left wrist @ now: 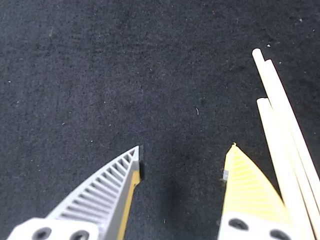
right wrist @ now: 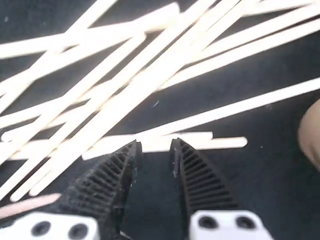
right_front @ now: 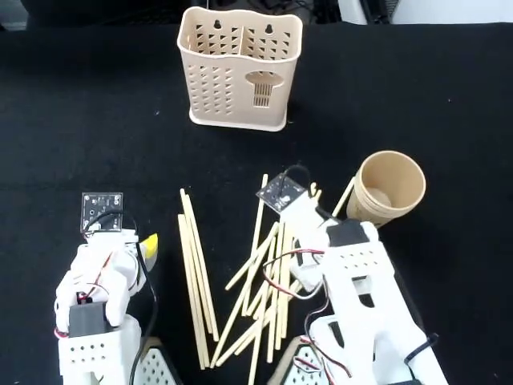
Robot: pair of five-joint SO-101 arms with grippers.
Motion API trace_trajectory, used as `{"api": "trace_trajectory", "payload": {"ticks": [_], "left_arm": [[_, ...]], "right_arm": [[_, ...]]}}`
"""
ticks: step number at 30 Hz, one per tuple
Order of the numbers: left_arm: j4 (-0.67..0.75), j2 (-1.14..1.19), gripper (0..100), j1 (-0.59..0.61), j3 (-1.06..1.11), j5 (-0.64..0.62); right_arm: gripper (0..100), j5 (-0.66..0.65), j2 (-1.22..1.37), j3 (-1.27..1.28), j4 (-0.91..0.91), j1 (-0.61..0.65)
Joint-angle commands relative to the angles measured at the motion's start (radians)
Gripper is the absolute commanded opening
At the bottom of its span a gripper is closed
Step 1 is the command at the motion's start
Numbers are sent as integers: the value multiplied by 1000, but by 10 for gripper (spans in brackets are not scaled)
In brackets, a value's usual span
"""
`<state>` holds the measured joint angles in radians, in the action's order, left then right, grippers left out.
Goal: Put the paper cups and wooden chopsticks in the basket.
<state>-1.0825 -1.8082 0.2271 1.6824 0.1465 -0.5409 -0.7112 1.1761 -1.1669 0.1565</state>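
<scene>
The right gripper (right wrist: 155, 146) hangs low over the pile of wooden chopsticks (right wrist: 150, 85). Its two black ribbed fingers (right wrist: 112, 180) stand a narrow gap apart, with nothing between them. The tips sit just above a couple of sticks lying side by side at the edge of the pile. A tan curved edge of the paper cups (right wrist: 312, 132) shows off to one side.

The left gripper (left wrist: 185, 157) is spread wide and grips nothing. Its grey finger (left wrist: 107, 192) and yellow finger (left wrist: 250, 192) both point down at bare black cloth (left wrist: 100, 75). A few chopsticks (left wrist: 285, 135) lie just beside the yellow finger.

In the high view, the right arm (right_front: 357, 265) reaches over the tangled pile of chopsticks (right_front: 268, 281) near the middle of the table. The left arm (right_front: 96, 281) sits well to the other side. A straighter bundle of sticks (right_front: 196, 273) lies between the left arm and the pile.

Each wrist carries a small dark board (right_front: 103, 211) (right_front: 280, 191) with pale marks too small to read.

The paper cups (right_front: 389, 188), nested one in another, rest tilted on the cloth just beyond the right arm, with the open mouth turned upward.

The basket (right_front: 240, 68) is cream with a perforated wall and two compartments. It stands upright at the far side of the table, well apart from the cups and the sticks.
</scene>
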Motion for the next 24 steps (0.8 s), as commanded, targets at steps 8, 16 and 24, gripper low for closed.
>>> {"api": "trace_trajectory", "payload": {"ticks": [8, 16, 24], "left_arm": [[2, -8, 275, -15, 16, 0], [0, -8, 275, -13, 16, 2], [-2, -8, 275, -10, 16, 2]], "right_arm": [[113, 20, -10, -70, -35, -18], [34, -206, -10, 16, -58, -118], [99, -132, 122, 30, 75, -118]]}}
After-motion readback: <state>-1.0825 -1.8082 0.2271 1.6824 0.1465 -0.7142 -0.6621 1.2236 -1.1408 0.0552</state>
